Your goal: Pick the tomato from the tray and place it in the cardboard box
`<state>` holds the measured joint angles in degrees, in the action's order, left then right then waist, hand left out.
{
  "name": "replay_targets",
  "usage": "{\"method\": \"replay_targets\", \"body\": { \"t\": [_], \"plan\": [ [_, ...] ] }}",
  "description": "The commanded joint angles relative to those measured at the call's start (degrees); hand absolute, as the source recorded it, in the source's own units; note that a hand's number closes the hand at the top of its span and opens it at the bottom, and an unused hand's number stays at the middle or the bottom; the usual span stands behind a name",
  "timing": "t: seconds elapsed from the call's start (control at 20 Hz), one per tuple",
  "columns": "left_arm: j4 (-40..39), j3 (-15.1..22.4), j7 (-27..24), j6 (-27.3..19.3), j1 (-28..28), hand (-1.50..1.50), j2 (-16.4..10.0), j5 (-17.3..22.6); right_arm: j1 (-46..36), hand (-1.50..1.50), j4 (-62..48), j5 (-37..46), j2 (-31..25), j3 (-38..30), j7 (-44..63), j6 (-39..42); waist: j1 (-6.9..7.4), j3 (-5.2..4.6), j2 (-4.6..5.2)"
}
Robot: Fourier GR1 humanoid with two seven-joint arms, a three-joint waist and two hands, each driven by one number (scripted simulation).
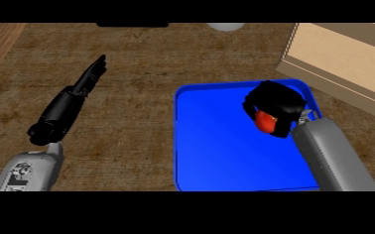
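Left forearm (29, 172) pale grey with small dark fittings on its casing, right forearm (333, 153) smooth grey and rounded like a tube, left hand (70, 103) glossy black with slim tapering fingers (93, 72), right hand (278, 100) black, blocky

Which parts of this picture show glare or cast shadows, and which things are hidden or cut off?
Head view: the light is even, with no glare on the blue tray and no clear shadow under the left hand. Head view: the right hand curls round the tomato, hiding most of it; the cardboard box runs off the right edge.
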<state>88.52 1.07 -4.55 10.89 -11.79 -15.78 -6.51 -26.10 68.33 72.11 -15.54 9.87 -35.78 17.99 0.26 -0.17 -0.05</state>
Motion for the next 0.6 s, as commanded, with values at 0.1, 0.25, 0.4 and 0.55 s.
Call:
{"method": "replay_targets", "body": {
  "t": [0.1, 0.25, 0.4, 0.55],
  "plan": [
    [-3.25, -2.87, -2.68, 2.07, -0.58, 0.00, -1.43, 1.20, -1.37, 1.50, 2.95, -5.14, 3.11, -5.99, 2.25, -0.23, -0.36, 0.15, 0.06],
    [3.05, -1.30, 2.83, 1.77, 1.06, 0.00, -0.40, 1.17, 2.65, 1.50, 14.33, -7.51, 2.07, -6.40, 1.87, 1.40, -0.83, 0.16, -0.35],
    [1.84, -1.43, 1.64, 1.60, 0.70, 0.00, -0.01, 0.59, -1.10, 1.50, 17.57, -6.57, 0.60, -7.18, 2.65, 1.02, -0.63, 0.15, -0.18],
    [2.95, -0.29, 1.00, 0.11, 2.04, 0.00, 1.14, -1.33, -1.39, 1.50, 22.78, -12.45, -1.95, -13.20, 1.77, 5.14, -0.64, 0.16, -0.22]
  ]
}}
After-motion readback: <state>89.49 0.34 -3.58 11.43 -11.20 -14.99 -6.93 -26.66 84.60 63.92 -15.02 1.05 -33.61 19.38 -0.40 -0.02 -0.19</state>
